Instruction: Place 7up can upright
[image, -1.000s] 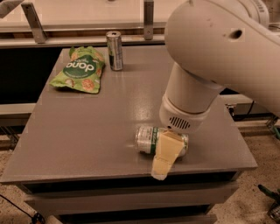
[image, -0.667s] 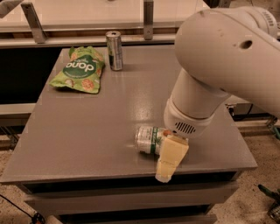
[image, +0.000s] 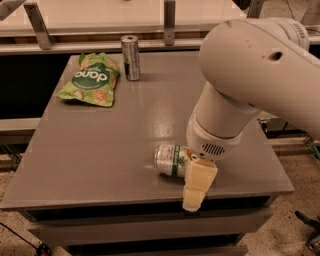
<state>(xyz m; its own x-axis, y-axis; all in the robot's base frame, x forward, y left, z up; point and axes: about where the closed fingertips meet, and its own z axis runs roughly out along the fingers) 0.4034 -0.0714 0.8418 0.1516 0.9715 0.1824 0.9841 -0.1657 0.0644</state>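
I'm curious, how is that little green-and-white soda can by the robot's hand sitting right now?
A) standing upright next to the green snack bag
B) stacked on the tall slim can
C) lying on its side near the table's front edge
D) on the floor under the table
C: the 7up can lies on its side near the front edge of the table, with the gripper at its right end.

I read dim, warm light | bright white counter (image: 100, 15) behind | soft sheen on grey tabletop (image: 110, 150) | cream two-finger gripper (image: 196, 190) at its front edge, shadowed underneath
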